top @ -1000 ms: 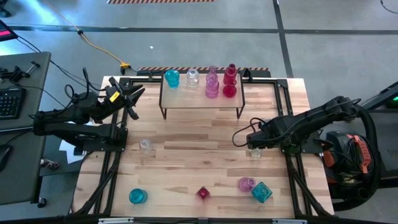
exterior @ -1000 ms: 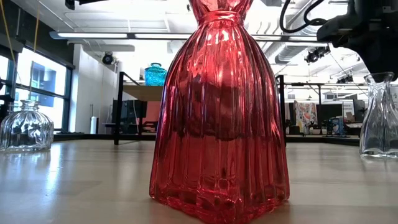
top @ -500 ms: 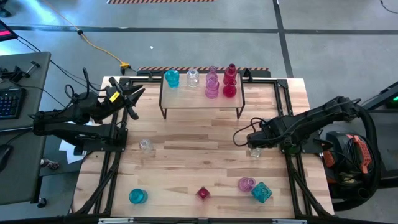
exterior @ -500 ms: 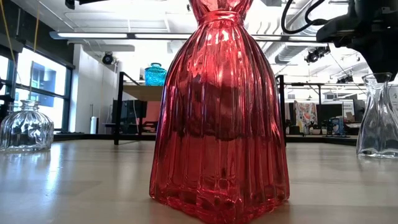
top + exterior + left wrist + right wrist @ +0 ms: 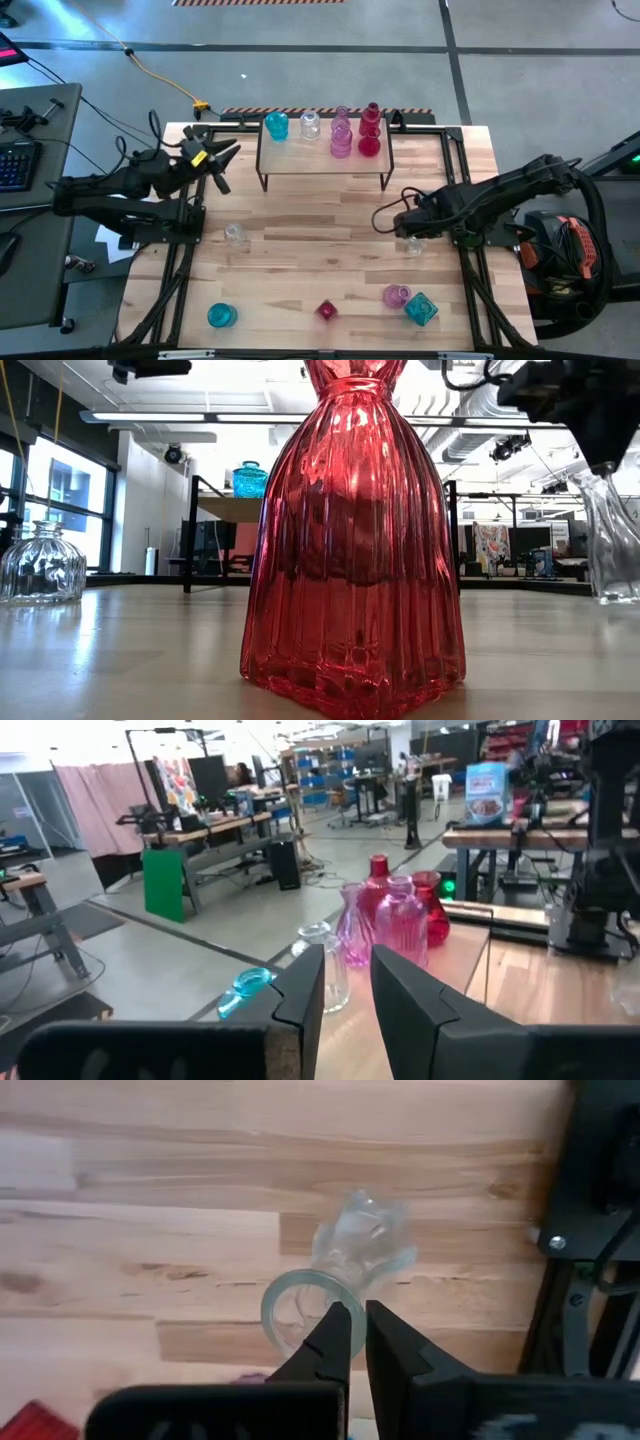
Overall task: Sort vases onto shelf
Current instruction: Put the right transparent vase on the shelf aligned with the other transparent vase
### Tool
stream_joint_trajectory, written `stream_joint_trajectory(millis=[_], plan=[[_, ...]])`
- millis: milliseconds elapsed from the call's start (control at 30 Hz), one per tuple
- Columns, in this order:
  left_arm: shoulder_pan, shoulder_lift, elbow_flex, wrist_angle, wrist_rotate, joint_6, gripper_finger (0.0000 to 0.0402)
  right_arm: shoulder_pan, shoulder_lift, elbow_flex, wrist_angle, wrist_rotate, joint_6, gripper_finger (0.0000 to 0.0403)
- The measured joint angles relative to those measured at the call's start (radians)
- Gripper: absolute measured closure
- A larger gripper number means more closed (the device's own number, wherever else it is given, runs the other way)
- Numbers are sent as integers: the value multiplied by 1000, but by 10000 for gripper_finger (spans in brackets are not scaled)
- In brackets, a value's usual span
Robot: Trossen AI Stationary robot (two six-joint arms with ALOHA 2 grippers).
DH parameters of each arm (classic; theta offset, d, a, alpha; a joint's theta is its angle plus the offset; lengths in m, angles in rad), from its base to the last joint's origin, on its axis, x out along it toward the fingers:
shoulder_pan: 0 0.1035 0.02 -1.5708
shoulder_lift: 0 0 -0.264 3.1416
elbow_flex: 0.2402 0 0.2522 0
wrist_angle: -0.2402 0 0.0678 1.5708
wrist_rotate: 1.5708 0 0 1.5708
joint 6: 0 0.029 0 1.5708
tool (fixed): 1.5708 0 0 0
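Note:
My right gripper [image 5: 408,228] points down near the table's right edge, shut on a clear vase [image 5: 362,1240], which the low view shows tilted [image 5: 616,540]. My left gripper [image 5: 347,982] hovers level at the far left corner, a little open with nothing in it, facing the shelf [image 5: 325,162]. On the shelf stand a teal vase [image 5: 276,125], a clear one [image 5: 310,124], pink ones [image 5: 341,135] and red ones [image 5: 370,130]. A round clear vase [image 5: 235,235], a teal [image 5: 221,316], a red [image 5: 326,310], a pink [image 5: 396,295] and a faceted teal vase [image 5: 421,308] stand on the table. My right gripper pinches the rim of the clear vase's mouth [image 5: 352,1292] between its two fingers, one fingertip [image 5: 336,1330] on the mouth's side of the rim, the other outside it. The fingers come from above, pointing down. The vase leans below them; whether its base is off the table I cannot tell.
The red vase [image 5: 350,540] stands right before the low camera and hides much of the table's middle. The arms' black frames run along the left side [image 5: 180,250] and right side [image 5: 470,270]. Bare wood [image 5: 320,230] lies between the shelf and the near vases.
My right gripper has taken hold of the clear vase's rim. The vase stood upright a second ago. It now leans, its mouth drawn toward the table's left and its base swung toward the right edge.

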Motion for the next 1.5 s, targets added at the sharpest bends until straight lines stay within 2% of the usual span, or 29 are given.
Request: stream_joint_trajectory(millis=[267,500,633,900,1200,1500], plan=[[0,62,0,1,23,-3,269,0,0,39,4,42,-1,402],[0,107,0,4,26,-102,231,0,0,39,39,45,-13,403],[0,127,0,13,35,-123,231,0,0,39,103,72,-23,403],[0,163,0,66,131,-123,240,-1,-1,39,223,125,-44,403],[0,196,0,72,190,-157,241,-8,-1,39,348,196,-72,403],[0,251,0,77,236,-157,241,-64,-1,39,593,236,-213,403]])
